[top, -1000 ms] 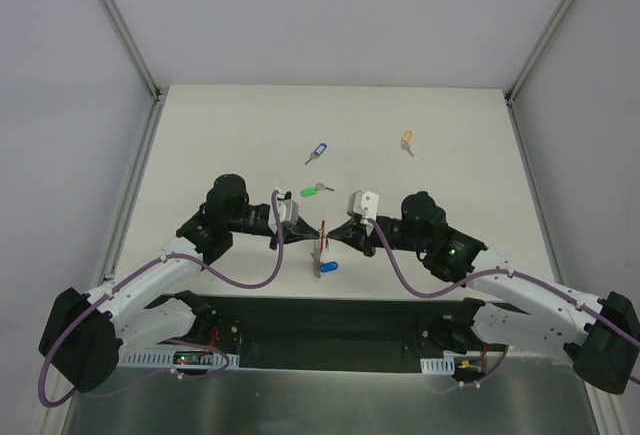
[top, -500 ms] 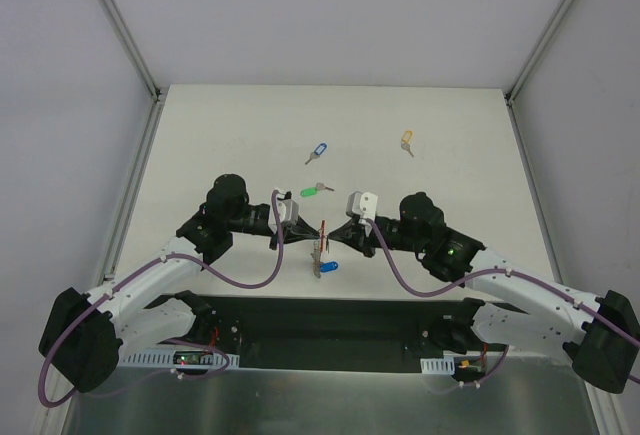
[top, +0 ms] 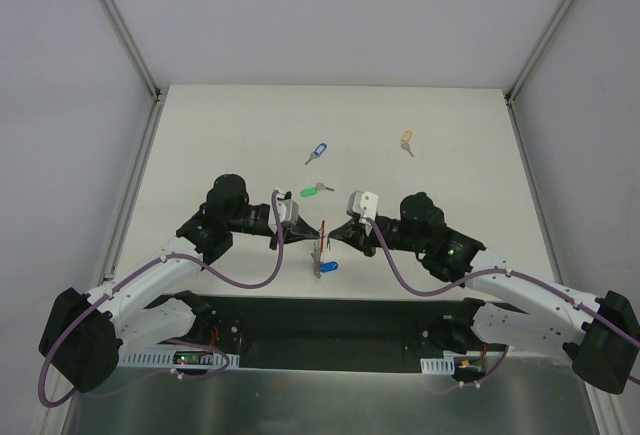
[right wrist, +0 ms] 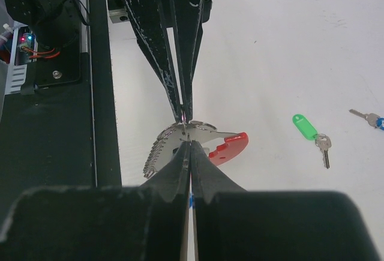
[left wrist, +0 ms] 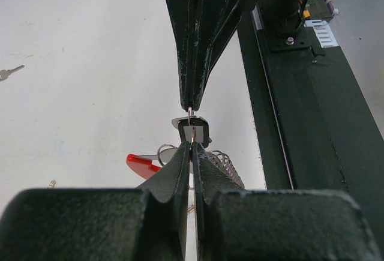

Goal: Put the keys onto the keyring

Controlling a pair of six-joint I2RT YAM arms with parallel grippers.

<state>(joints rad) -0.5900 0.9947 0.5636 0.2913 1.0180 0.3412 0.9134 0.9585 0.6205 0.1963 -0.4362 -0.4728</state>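
The keyring [top: 321,243], a red clip [right wrist: 231,146] joined to a grey coil, hangs between my two grippers just above the table's near edge. My left gripper [top: 311,234] is shut on its thin metal ring from the left, the fingertips [left wrist: 186,148] pinched tight. Facing it, my right gripper [top: 334,236] is shut on the same ring from the right. A blue-tagged key [top: 328,266] sits right under the keyring; whether it is threaded on I cannot tell. A green key [top: 312,192], a second blue key [top: 317,151] and a yellow key [top: 406,141] lie loose farther back.
The black base rail [top: 330,330] runs along the near edge below the grippers. White walls with metal posts [top: 125,25] enclose the table [top: 450,175] on three sides. Purple cables [top: 250,275] loop beside both arms.
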